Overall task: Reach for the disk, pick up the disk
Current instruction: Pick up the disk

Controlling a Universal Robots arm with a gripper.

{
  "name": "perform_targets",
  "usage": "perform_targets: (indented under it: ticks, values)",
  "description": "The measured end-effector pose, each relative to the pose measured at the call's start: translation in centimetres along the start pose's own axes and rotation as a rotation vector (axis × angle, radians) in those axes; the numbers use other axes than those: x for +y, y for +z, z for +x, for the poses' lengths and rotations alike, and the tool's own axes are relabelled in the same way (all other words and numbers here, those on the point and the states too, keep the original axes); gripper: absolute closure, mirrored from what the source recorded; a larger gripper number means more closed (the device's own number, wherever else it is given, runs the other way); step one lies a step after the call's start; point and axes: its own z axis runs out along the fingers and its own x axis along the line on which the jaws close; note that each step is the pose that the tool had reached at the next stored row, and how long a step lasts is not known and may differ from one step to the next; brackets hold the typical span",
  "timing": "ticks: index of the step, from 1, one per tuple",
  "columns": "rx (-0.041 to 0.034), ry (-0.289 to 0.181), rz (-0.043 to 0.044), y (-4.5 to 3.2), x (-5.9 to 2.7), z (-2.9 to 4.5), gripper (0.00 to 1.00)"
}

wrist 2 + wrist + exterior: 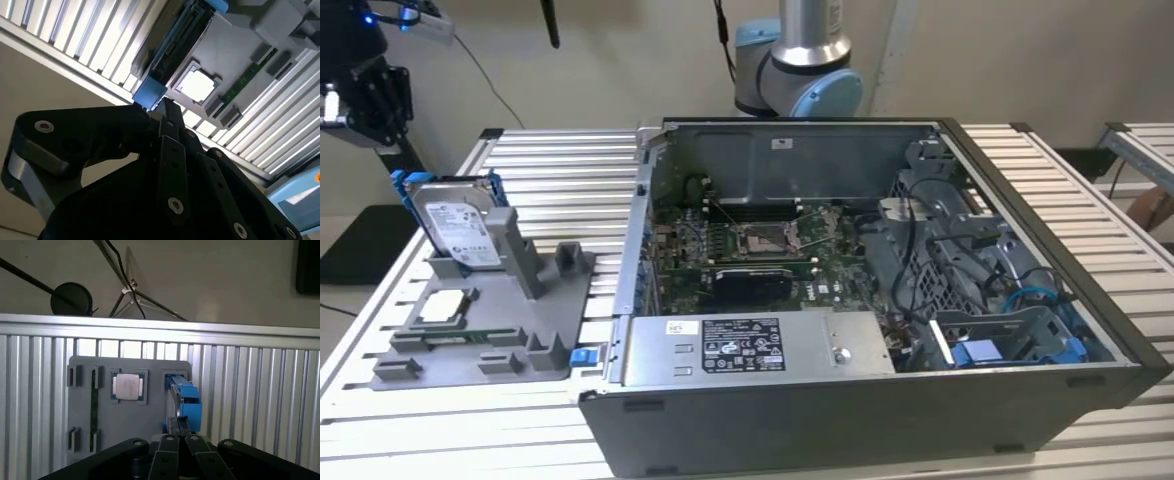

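On the slatted tabletop [1067, 180], to the exterior view's left of the open computer case [854, 430], a grey fixture [507, 340] holds the disk [458, 225] standing on edge in a slot. Its blue bracket wraps the rim, and a small silver chip [126, 387] lies flat just beside it. The gripper [179, 422] hangs over the disk's upper edge, apart from it, with the jaws drawn together and empty. The drive is probably dense, rigid, smooth-faced and intolerant of knocks, so its exposed top edge, pinched across the two flat faces, looks like the safest hold.
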Motion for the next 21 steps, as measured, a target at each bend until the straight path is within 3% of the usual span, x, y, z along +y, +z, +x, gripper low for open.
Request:
perform_targets:
  ticks: [1, 3, 8, 9, 16, 21]
  values:
    - [-0.0084, 0.000, 0.0011, 0.02, 0.00, -0.01, 1.00]
    - [-0.0163, 0.005, 0.0018, 0.06, -0.01, -0.01, 1.00]
    - [-0.0170, 0.014, 0.0009, 0.10, -0.01, 0.00, 1.00]
    - [-0.0171, 0.014, 0.0007, 0.11, -0.01, 0.00, 0.00]
    - [-0.0171, 0.014, -0.0006, 0.17, -0.02, 0.00, 0.00]
    - [-0.0170, 0.014, -0.0007, 1.00, -0.05, 0.00, 0.00]
